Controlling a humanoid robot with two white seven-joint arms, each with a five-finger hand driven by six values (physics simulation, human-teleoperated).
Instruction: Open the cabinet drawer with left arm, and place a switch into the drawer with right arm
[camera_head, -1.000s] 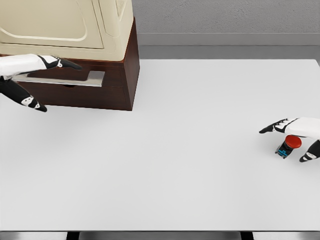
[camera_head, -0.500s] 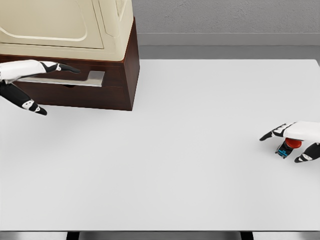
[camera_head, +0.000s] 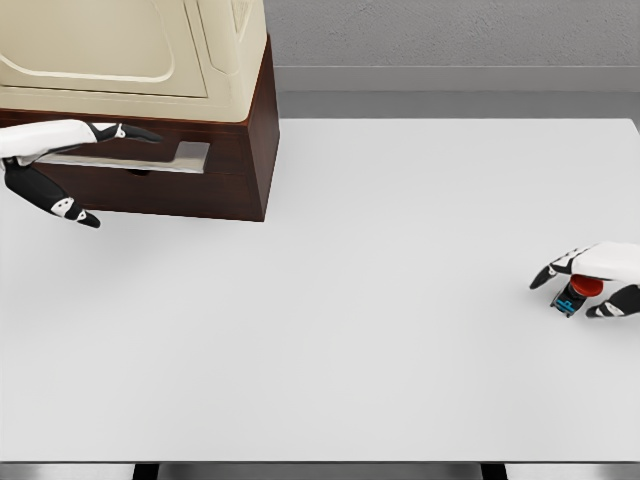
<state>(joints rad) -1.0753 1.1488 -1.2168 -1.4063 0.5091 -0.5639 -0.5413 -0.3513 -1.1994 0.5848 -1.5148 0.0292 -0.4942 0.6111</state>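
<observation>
The switch (camera_head: 587, 288), a red button on a small blue base, sits on the white table (camera_head: 380, 300) near its right edge. My right hand (camera_head: 568, 296) covers it from the right, with fingers and thumb curled in close on either side. At the upper left the dark brown drawer (camera_head: 200, 190) of the cabinet is closed, with a grey bar handle (camera_head: 165, 159) across its front. My left hand (camera_head: 122, 177) is at that handle, open: the fingers lie along the top of the bar's left part and the thumb hangs well below it.
The cream upper body of the cabinet (camera_head: 130, 50) overhangs the drawer at the back left. A grey wall runs behind the table. The table's front edge lies near the bottom of the view.
My right hand has sunk onto the switch and its fingers have drawn in around it. The left hand's thumb sank slightly; its fingers stay over the handle. The drawer has not moved.
</observation>
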